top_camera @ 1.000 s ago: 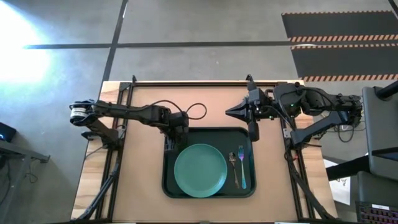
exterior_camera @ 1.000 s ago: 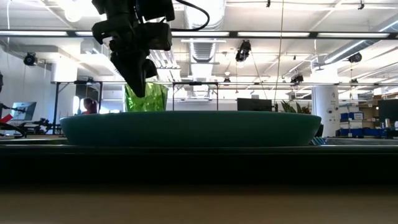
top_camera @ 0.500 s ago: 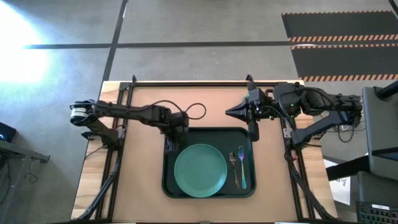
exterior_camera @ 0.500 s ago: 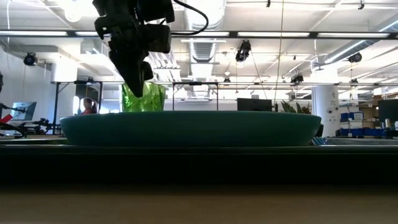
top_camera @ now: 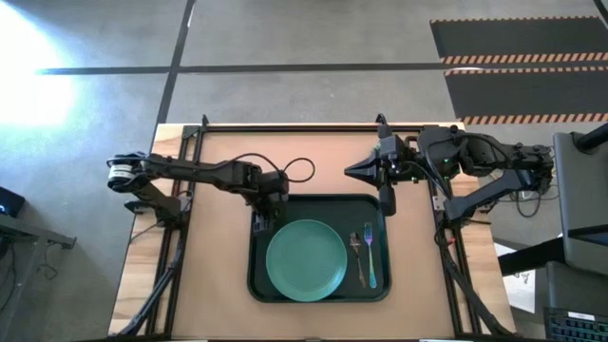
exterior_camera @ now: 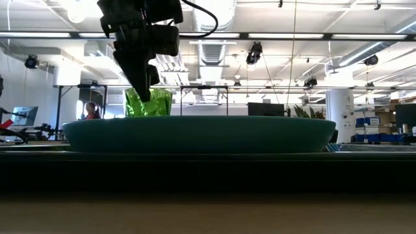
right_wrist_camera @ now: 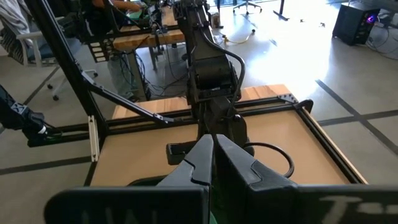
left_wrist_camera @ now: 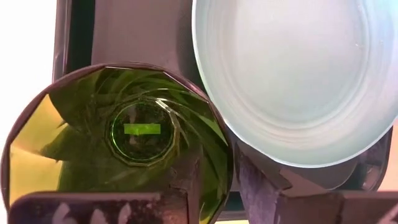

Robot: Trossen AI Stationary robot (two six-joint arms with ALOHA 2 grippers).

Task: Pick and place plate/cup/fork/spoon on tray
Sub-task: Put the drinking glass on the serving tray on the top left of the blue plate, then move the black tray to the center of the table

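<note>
The wooden table [top_camera: 223, 256] carries black rail frames along its edges and sits on a grey concrete floor crossed by dark lines, with striped hazard mats off to one far corner. Centred toward the near edge lies the tray [top_camera: 318, 293], dark green with a raised rim. The plate [top_camera: 306, 260] fills most of the tray's left and middle part; in the low view its teal rim [exterior_camera: 195, 133] spans nearly the whole width and hides almost everything behind it. On the tray's right strip lie the fork [top_camera: 369, 255] and the spoon [top_camera: 358, 255], side by side and close together, just beside the plate but apart from it.

The left gripper [top_camera: 260, 221] hangs over the tray's far-left corner, its fingers slightly open at the rim of the cup [exterior_camera: 149, 103], which shows behind the plate in the low view; whether the cup's base rests on the tray cannot be told. In the left wrist view the cup [left_wrist_camera: 121, 134] sits just beside the plate's edge.

The right gripper [top_camera: 386, 201] waits above the tray's far-right rim, fingers pressed together.

Beyond the table is an open workshop with ceiling ducts, lamps and desks, and a person [exterior_camera: 91, 110] sits far off.
</note>
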